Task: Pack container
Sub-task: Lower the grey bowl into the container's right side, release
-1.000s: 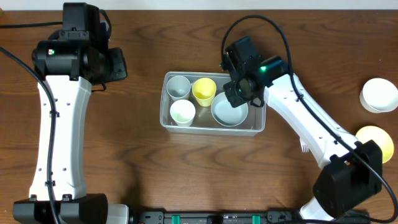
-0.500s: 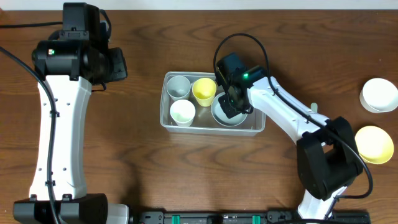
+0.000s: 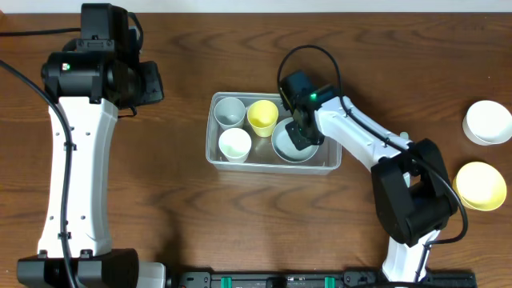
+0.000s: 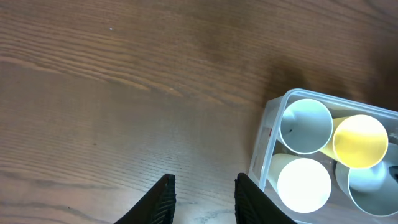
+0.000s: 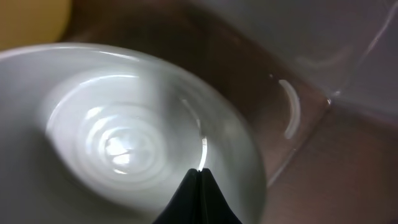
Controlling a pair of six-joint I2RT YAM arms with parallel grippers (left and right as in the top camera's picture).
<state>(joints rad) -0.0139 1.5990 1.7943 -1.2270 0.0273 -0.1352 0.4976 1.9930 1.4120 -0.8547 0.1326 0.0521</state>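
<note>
container (image 3: 273, 166) sits mid worktop (image 3: 240, 232), between the two arms; already inside: grey cup (image 3: 230, 111), yellow cup (image 3: 262, 117), white cup (image 3: 234, 145), and a pale bowl (image 3: 286, 148) at the right end; right claw (image 3: 301, 136) is down inside the tub just over that bowl, tips pinched together with nothing between them (wrist view shows them meeting above the bowl's inside); left claw (image 4: 202, 198) hovers over bare wood beside the container's left end, narrow gap, empty; not yet packed: white bowl (image 3: 488, 122) and yellow bowl (image 3: 482, 185), far right of the worktop, well apart from the tub, and a fork under the right arm; judged past halfway, four in, at least three out; free room looks tight, so the two bowls probably need nesting in the pale bowl
</note>
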